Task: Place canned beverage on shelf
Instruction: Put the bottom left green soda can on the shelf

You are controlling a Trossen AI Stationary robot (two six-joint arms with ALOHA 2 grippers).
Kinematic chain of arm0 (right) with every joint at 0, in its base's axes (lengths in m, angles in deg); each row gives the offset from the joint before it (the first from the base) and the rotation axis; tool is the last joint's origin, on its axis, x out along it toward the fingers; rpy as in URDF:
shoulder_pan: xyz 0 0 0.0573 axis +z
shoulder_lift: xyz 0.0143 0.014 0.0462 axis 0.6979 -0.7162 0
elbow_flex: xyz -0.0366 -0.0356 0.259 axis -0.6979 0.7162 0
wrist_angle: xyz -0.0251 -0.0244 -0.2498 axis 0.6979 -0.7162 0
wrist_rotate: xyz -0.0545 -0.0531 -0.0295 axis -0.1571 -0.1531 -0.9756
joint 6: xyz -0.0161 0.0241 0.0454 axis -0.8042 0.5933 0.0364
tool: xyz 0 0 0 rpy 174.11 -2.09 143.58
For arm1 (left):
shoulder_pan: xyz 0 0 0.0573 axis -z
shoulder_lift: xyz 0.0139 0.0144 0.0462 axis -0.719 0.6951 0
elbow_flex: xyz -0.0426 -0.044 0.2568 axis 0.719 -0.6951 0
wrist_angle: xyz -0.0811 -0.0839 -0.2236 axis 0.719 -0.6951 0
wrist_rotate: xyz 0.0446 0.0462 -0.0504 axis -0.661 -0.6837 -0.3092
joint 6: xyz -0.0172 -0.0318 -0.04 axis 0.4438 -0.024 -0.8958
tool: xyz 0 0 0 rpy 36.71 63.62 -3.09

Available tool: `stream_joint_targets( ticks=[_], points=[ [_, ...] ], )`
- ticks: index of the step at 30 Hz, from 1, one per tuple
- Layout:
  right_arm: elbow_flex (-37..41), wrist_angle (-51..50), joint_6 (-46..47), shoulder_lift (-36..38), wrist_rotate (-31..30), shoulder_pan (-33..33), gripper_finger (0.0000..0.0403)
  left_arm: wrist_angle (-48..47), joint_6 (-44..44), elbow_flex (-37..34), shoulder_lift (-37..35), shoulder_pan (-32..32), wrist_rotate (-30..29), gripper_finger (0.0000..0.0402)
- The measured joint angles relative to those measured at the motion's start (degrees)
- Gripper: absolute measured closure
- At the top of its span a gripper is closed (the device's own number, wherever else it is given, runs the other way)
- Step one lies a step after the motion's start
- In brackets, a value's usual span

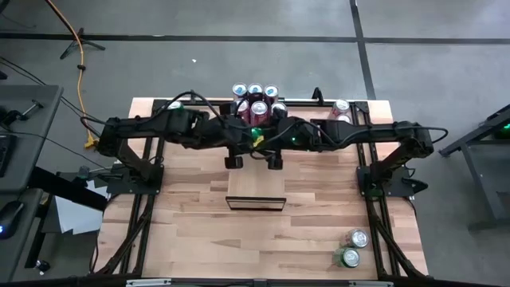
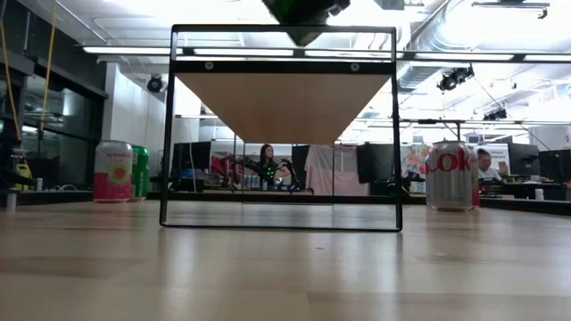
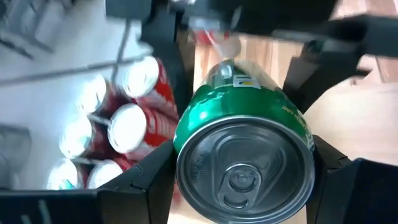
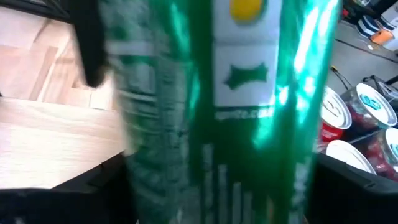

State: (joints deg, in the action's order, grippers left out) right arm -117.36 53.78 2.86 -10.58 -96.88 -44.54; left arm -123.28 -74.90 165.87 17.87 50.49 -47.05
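While both tools (image 1: 255,139) clasp the green can (image 3: 245,146), shelf (image 1: 255,182) beneath.

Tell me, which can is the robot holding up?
The green can, held over the shelf between the left gripper and right gripper. All the other cans, except the red cluster on the shelf, stand on the table.

From above I see my two matte black jointed arms: left arm (image 1: 151,127) and right arm (image 1: 382,131), each built of chunky angular segments with black cables looped along the tops. Small green indicator lights glow near both wrists. My left claw (image 3: 242,180) has broad black wedge-shaped fingers (image 3: 149,177); black frame struts brace each base
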Motion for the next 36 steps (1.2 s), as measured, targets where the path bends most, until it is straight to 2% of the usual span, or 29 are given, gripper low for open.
stream_joint_targets(
  ticks=[6,17,23,25,31,36],
  points=[
    [0.0,0.4,0.0,0.0,0.2,0.5,0.0073,-4.3,-4.5,0.0,0.4,-0.8,1.4,0.0212],
    [0.0,1.5,1.8,-1.1,1.8,0.8,0.0073,-3.6,-4.0,0.0,0.6,-0.8,3.9,0.0207],
    [0.0,2.0,3.2,-1.6,0.8,1.6,0.0105,-2.9,-3.6,0.0,0.7,-1.1,4.6,0.0202],
    [0.0,1.8,4.1,-1.6,0.5,1.6,0.0118,-2.7,-3.1,0.0,0.7,-1.2,4.9,0.0194],
    [0.0,1.7,5.2,-0.6,1.0,1.6,0.0118,-2.0,-3.2,-0.1,-0.6,-1.2,6.4,0.0151],
    [0.1,-2.7,5.2,0.8,1.9,0.9,0.0118,-3.8,-3.2,0.0,-3.1,-1.1,7.5,0.0129]
  ],
)
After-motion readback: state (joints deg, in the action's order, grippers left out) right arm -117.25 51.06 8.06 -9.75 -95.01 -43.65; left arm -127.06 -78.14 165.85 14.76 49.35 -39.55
